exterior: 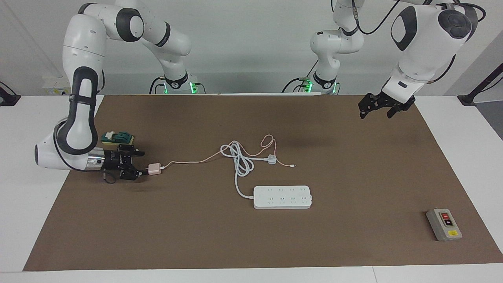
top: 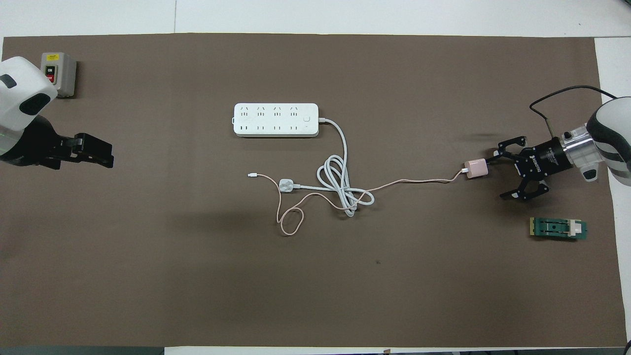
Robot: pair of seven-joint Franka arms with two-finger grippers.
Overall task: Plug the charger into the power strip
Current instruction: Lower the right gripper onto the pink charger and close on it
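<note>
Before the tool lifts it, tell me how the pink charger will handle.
The charger is a small cube, so probably light and unlikely to roll. Its thin pink cable looks floppy and crosses the white cord, so it may drag or snag on lifting.

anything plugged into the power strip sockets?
No. The power strip shows two rows of bare sockets. The charger lies apart, at the right gripper. Its prongs are hidden.

Bright, even overhead light; soft faint shadows; sharp focus throughout.
</note>
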